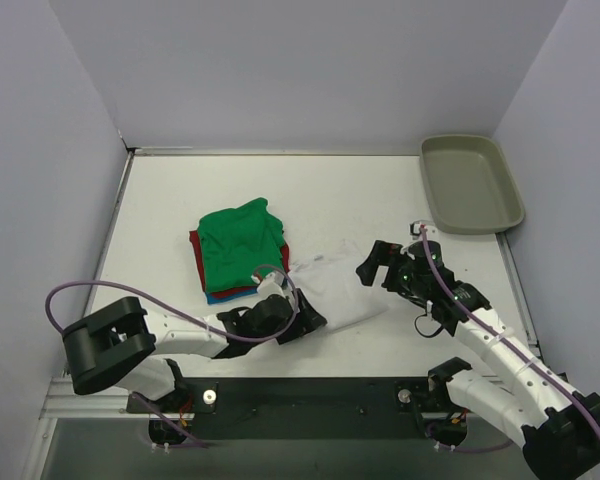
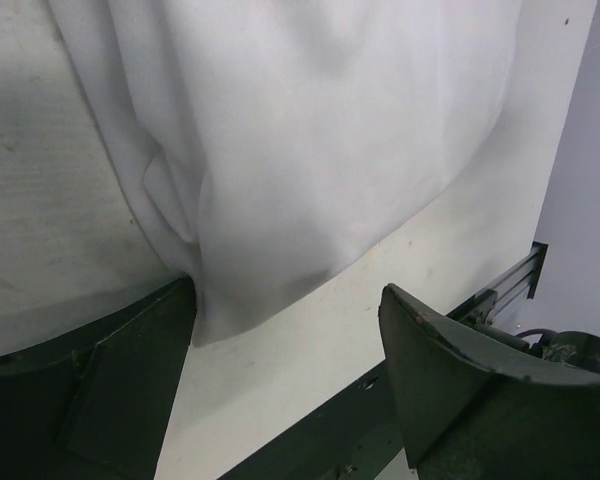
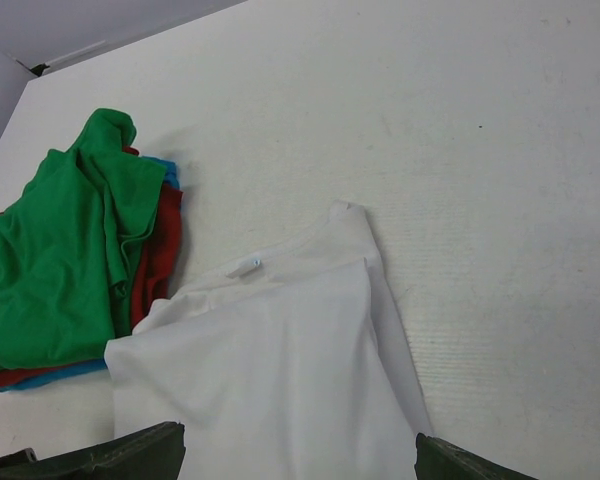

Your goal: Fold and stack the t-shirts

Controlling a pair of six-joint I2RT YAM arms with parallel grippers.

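Soft matt white cloth tee [image 3: 280, 390], creased matt green cloth tee [image 3: 60, 250], smooth grey-beige plastic tray [image 1: 470, 185], matt faintly grainy tabletop [image 3: 480, 150]

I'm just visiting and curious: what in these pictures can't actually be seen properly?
- Overhead view: the left hand covers the near left corner of the white t-shirt.
- Overhead, right wrist: green shirt hides all but edges of red shirt and blue shirt.
- Left wrist view: white cloth runs off the top edge; which part, unclear.
- Right wrist view: the bottom edge cuts the right hand to mere fingertips.
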